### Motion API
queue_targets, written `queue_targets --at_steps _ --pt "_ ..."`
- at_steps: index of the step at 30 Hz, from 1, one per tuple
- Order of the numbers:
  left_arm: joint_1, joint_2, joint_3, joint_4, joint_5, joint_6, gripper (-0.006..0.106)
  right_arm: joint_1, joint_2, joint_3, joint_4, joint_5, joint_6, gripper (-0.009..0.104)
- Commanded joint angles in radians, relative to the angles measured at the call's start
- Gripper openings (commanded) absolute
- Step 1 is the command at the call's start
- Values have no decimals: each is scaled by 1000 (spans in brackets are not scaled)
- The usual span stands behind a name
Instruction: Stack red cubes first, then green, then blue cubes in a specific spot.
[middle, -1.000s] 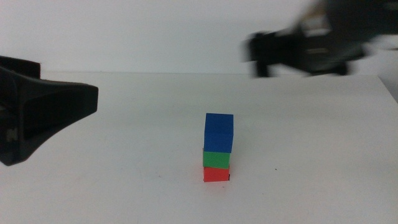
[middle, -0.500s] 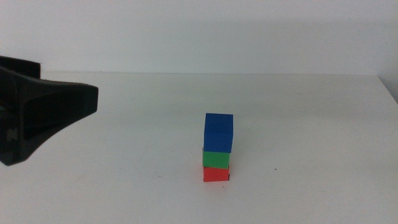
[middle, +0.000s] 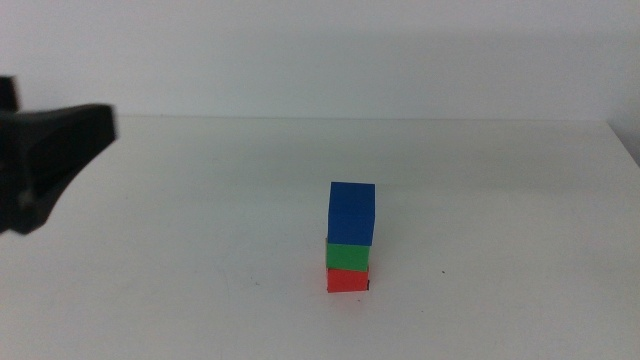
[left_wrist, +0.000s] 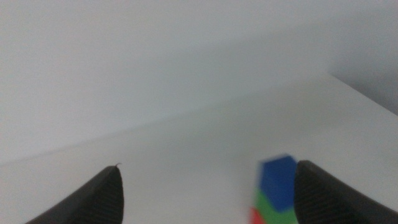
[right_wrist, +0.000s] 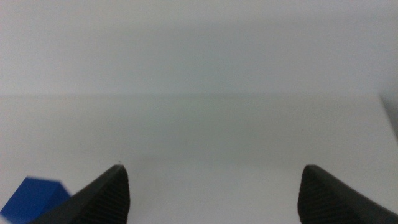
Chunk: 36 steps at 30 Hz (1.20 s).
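Observation:
The three cubes stand in one stack in the middle of the table: the red cube (middle: 348, 281) at the bottom, the green cube (middle: 348, 257) on it, the blue cube (middle: 352, 212) on top, turned slightly. The corner marks of the spot are mostly hidden under the stack. My left gripper (middle: 40, 165) is at the left edge of the middle view, well away from the stack, open and empty. In the left wrist view (left_wrist: 208, 186) the stack shows as blue cube (left_wrist: 278, 180), green cube (left_wrist: 273, 208) and a sliver of the red cube (left_wrist: 255, 218). My right gripper (right_wrist: 214, 186) is open, out of the middle view; the blue cube (right_wrist: 31, 198) shows at its view's corner.
A tiny black dot (middle: 444, 272) lies on the white table (middle: 500, 200) to the right of the stack. The table's right edge (middle: 625, 150) shows at the far right.
The right arm, seen blurred at the upper right one second ago, has left the middle view. The left gripper has drawn back toward the left edge. The stack has not moved.

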Motion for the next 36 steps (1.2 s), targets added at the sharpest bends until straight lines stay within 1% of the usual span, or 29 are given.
queue_targets --at_steps 1,3,4,7,10,12,14,15,17,18,20,22,26,36 --pt "76 -79 130 14 -146 -1 94 -8 -70 94 -44 -146 -6 93" --pt "151 -178 248 14 -195 -1 94 -12 -166 210 -86 -257 -6 93" --pt "193 -230 312 12 -198 -1 94 -17 -217 276 -90 -277 -6 93" --pt "316 -361 469 -19 -187 -1 94 -54 -363 466 -90 -293 -6 93" --pt "412 -468 598 -77 -185 -1 94 -97 -507 606 -88 -291 -6 93" --pt "457 -536 660 -101 -185 -1 94 -115 -601 674 -82 -291 -6 93" --pt "487 -588 718 -102 -190 -1 94 -122 -674 738 -55 -291 -6 93" --pt "495 -604 739 -102 -192 -1 94 -122 -711 767 -44 -291 -6 93" --pt "495 -632 785 -102 -198 -1 94 -122 -736 805 -44 -290 -6 93" --pt "495 -632 801 -102 -205 -1 94 -122 -736 805 -44 -298 -6 93" --pt "495 -632 835 -102 -221 -1 94 -124 -736 805 -51 -257 -6 93" --pt "495 -632 859 -102 -254 -1 94 -126 -736 805 -44 -273 -6 93" --pt "495 -632 859 -100 -279 -1 94 -126 -736 805 -44 -321 -6 93" --pt "495 -632 859 -75 -283 -1 94 -126 -736 805 -44 -321 -6 93"
